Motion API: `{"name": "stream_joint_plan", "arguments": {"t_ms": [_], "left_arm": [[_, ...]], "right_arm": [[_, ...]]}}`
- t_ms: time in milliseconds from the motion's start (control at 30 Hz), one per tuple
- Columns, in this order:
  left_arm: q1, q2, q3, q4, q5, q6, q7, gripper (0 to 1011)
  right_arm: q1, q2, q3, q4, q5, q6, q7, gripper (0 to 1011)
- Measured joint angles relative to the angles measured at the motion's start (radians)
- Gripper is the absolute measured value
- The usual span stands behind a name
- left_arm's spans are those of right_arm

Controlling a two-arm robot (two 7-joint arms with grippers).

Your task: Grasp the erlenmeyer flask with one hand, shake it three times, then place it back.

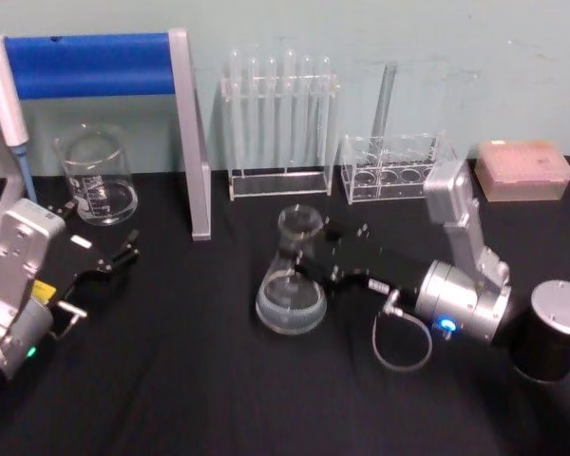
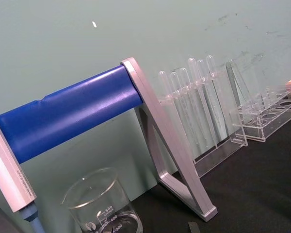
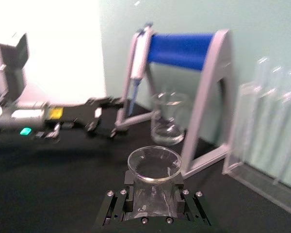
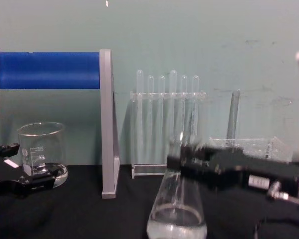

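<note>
The silver-grey right arm (image 1: 461,237) has a blue light (image 1: 445,326) at its wrist's 7 o'clock, a grey cable loop (image 1: 404,347) and a black right gripper (image 1: 309,252). The silver-grey left arm (image 1: 14,275) bears a yellow label (image 1: 44,290), a green light (image 1: 30,353) and a black left gripper (image 1: 131,245).

One erlenmeyer flask (image 1: 290,299), one beaker (image 1: 98,180), six test tubes (image 1: 289,95) in one tall clear rack (image 1: 277,180). One low clear rack (image 1: 389,179) holding one tall tube (image 1: 388,95), one pink box (image 1: 522,171), one blue-barred stand (image 1: 195,142), one pipette (image 1: 5,95). Two grippers: left gripper (image 1: 128,247), right gripper (image 1: 309,252).
</note>
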Motion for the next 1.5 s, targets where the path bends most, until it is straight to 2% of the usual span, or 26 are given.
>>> {"name": "stream_joint_plan", "arguments": {"t_ms": [333, 367, 567, 700, 933, 1133, 1233, 1267, 1333, 1367, 1433, 1500], "left_arm": [[0.000, 0.000, 0.000, 0.000, 0.000, 0.000, 0.000, 1001], [0.000, 0.000, 0.000, 0.000, 0.000, 0.000, 0.000, 1001], [0.000, 0.000, 0.000, 0.000, 0.000, 0.000, 0.000, 1001], [0.000, 0.000, 0.000, 0.000, 0.000, 0.000, 0.000, 1001], [0.000, 0.000, 0.000, 0.000, 0.000, 0.000, 0.000, 1001], [0.000, 0.000, 0.000, 0.000, 0.000, 0.000, 0.000, 1001], [0.000, 0.000, 0.000, 0.000, 0.000, 0.000, 0.000, 1001], [0.000, 0.000, 0.000, 0.000, 0.000, 0.000, 0.000, 1001], [0.000, 0.000, 0.000, 0.000, 0.000, 0.000, 0.000, 1001], [0.000, 0.000, 0.000, 0.000, 0.000, 0.000, 0.000, 1001], [0.000, 0.000, 0.000, 0.000, 0.000, 0.000, 0.000, 1001], [0.000, 0.000, 0.000, 0.000, 0.000, 0.000, 0.000, 1001]], "right_arm": [[-0.058, -0.001, 0.101, -0.204, -0.006, 0.086, -0.222, 453], [-0.070, -0.003, 0.119, -0.238, -0.013, 0.100, -0.263, 453], [-0.116, -0.015, 0.170, -0.333, -0.059, 0.130, -0.391, 453], [-0.134, -0.021, 0.191, -0.358, -0.082, 0.142, -0.430, 453], [-0.145, -0.028, 0.209, -0.368, -0.103, 0.150, -0.433, 453], [-0.146, -0.027, 0.199, -0.371, -0.108, 0.147, -0.374, 453], [-0.143, -0.022, 0.176, -0.373, -0.104, 0.137, -0.302, 453], [-0.143, -0.022, 0.176, -0.373, -0.104, 0.137, -0.302, 453], [-0.140, -0.015, 0.148, -0.378, -0.098, 0.128, -0.246, 453], [-0.140, -0.015, 0.148, -0.378, -0.098, 0.128, -0.246, 453], [-0.133, -0.005, 0.111, -0.382, -0.090, 0.119, -0.186, 453], [-0.129, 0.001, 0.089, -0.385, -0.087, 0.113, -0.154, 453]]}}
